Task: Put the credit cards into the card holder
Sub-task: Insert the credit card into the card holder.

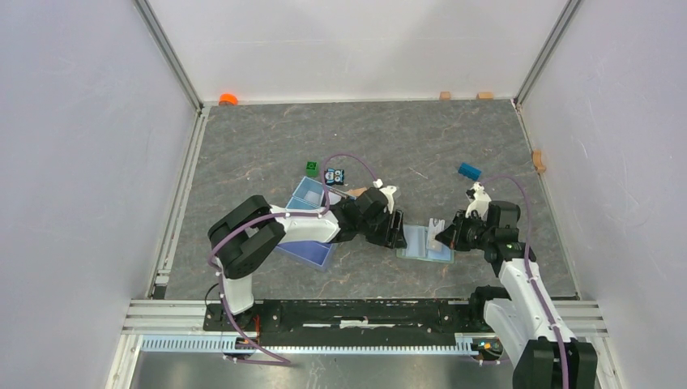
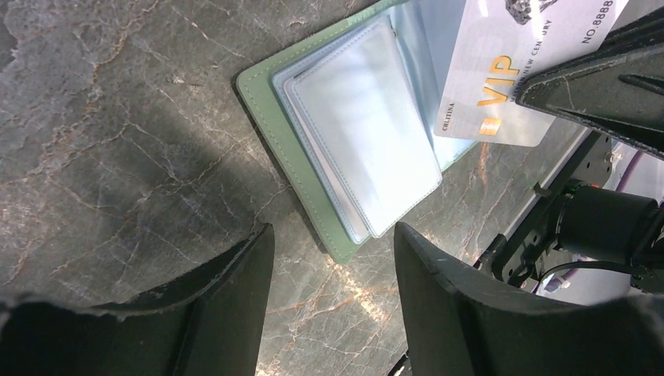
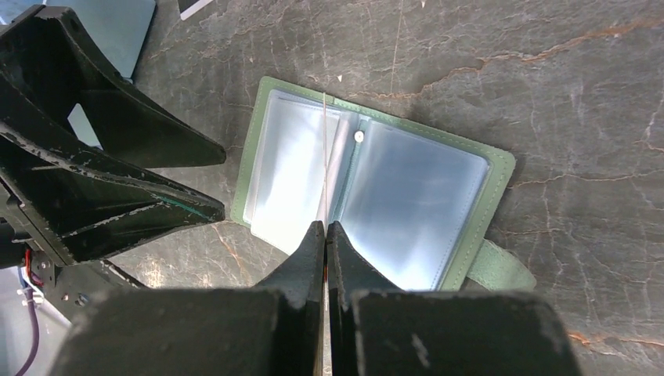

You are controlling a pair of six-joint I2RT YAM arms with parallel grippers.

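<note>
Card holder [image 3: 415, 204] is lying open on the table [image 1: 364, 138] between both arms, its visible sleeves looking empty. Right gripper [image 3: 325, 227] is pinching a VIP credit card [image 2: 509, 70] tight, edge-down above the spine. Left gripper [image 2: 333, 231] is hovering agape, empty, beside the holder. Insertion not yet done.

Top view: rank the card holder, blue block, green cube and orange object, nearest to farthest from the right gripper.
1. Card holder, lying open right under the right gripper.
2. Blue block, a little behind the gripper.
3. Green cube, well off to the left.
4. Orange object, at the far left corner.
</note>
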